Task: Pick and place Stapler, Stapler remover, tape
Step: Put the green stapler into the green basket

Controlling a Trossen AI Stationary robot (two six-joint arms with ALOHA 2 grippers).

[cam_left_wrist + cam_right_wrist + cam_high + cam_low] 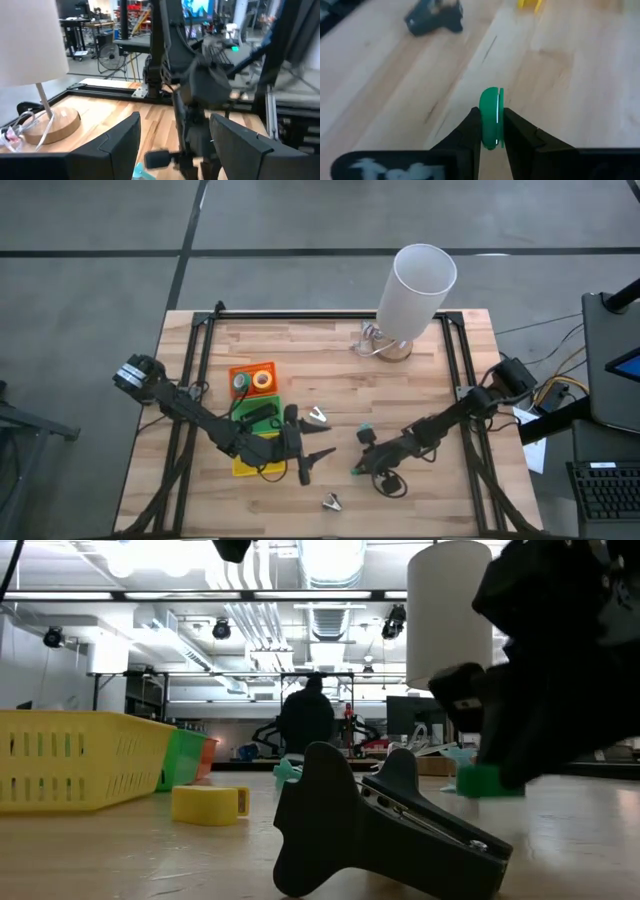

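My right gripper (491, 131) is shut on a small green stapler near the middle of the table (420, 370). A black-handled stapler (390, 830) remover lies on the table just beyond it; it also shows in the right wrist view (434, 17). A small yellow stapler lies beside the yellow tray (80, 755). In all, two silver-jawed stapler removers (316, 417) (332, 502) rest on the wood. My left gripper (175, 145) hangs open above the trays' right side, holding nothing. My right gripper pinches the green stapler by its two sides, one finger (470, 130) on each. The fingers slant down from the table's right side. The stapler is held just above the table.
Orange (252, 377), green (255, 410) and yellow (250, 468) trays line the left side; the orange one holds tape rolls. A white lamp (415, 290) stands at the far edge. A small teal bit (365, 432) lies by my right gripper. People and benches show beyond the table.
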